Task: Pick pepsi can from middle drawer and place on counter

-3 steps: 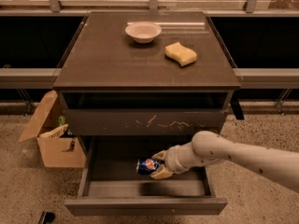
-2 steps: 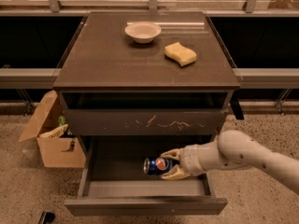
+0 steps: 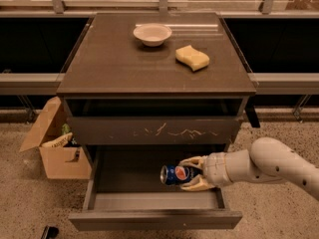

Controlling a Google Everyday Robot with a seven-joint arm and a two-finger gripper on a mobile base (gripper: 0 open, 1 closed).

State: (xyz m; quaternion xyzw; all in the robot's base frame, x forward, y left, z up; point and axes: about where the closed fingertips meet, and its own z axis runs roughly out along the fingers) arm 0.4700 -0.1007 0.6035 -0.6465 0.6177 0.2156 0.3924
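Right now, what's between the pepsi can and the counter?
Camera view: the scratched drawer front; the gripper holds the pepsi can over the middle drawer, under the counter.

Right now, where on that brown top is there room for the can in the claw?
The front strip of the counter is bare, as is its left side beside the bowl. The back and right are crowded with bowl and sponge. The claw holds the pepsi can over the open middle drawer.

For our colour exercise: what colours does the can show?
Dark blue can with red-white logo, silvery end; claw grips it above the drawer. Camera view.
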